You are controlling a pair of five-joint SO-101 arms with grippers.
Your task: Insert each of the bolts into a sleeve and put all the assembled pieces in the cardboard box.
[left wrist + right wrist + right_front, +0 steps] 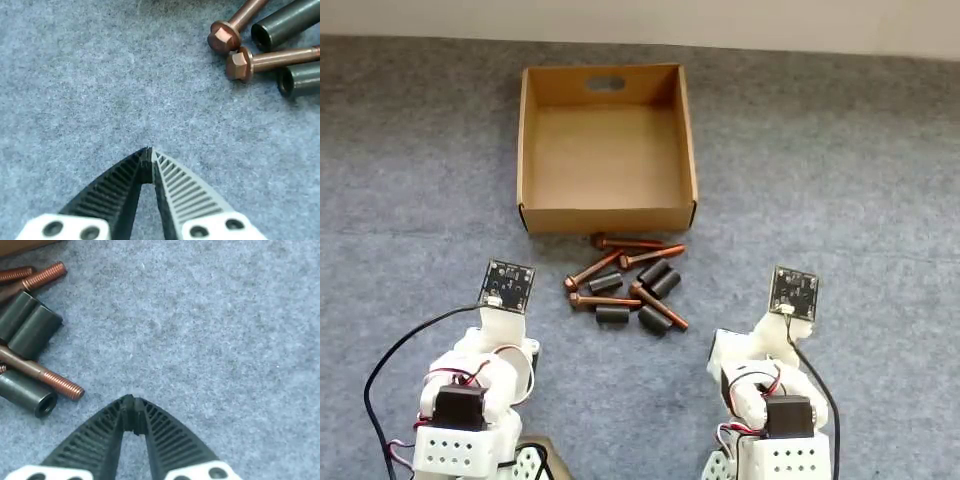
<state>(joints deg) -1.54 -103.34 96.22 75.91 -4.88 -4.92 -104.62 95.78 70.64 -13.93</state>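
Nearest me, the left gripper (149, 156) sits low over the grey carpet (860, 200), its ribbed jaws pressed tip to tip and holding nothing. The right gripper (132, 404) is the same, closed and empty. Between the two arms I have a lane of open carpet. More of it runs out at 9 o'clock from the left arm (480, 385) and at 3 o'clock from the right arm (770, 400).

The loose pile lies at about 2 o'clock from the left arm and 10 o'clock from the right. The bolts (658, 306) are copper-coloured, with flanged hex heads and threaded ends. The sleeves (613, 314) are dark, dull, hollow tubes scattered among them. All of them lie on the short, fuzzy pile of the carpet.

At 12 o'clock beyond the pile stands the cardboard box (607, 217). It is brown and square-cornered, with a slot in its far wall. The farthest bolt lies just beside its near wall.
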